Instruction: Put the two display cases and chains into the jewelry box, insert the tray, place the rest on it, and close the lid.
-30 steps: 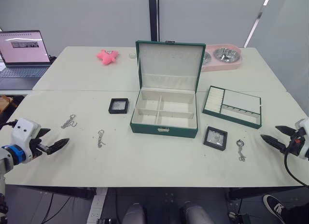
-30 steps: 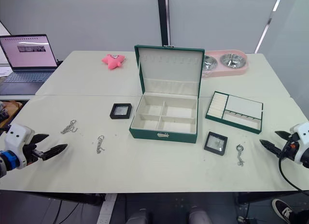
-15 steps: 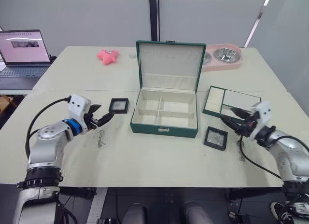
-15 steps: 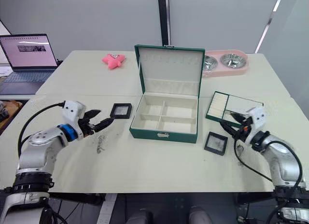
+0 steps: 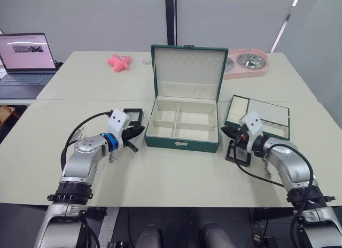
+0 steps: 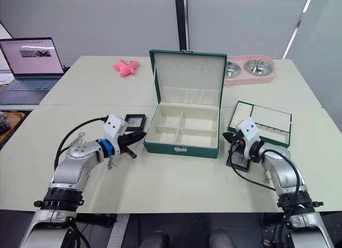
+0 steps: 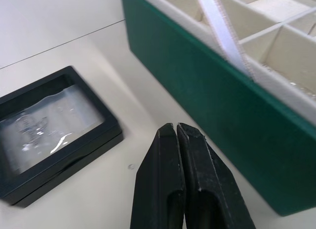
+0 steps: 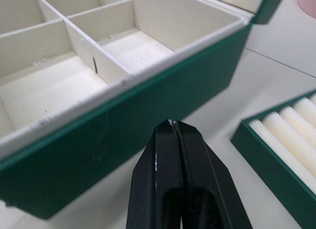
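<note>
On the tabletop (image 5: 176, 173) the jewelry box (image 5: 182, 124) stands open at the middle, its lid (image 5: 187, 71) upright; the tray (image 5: 257, 117) lies just to its right. One display case (image 7: 49, 130) sits beside the box's left wall, the other (image 5: 238, 153) near its right front corner. The left tool (image 7: 176, 133) and the right tool (image 8: 173, 128) each hover pinched together, holding nothing, close to the box's sides.

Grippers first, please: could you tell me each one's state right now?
Left gripper: shut, holding nothing.
Right gripper: shut, holding nothing.
</note>
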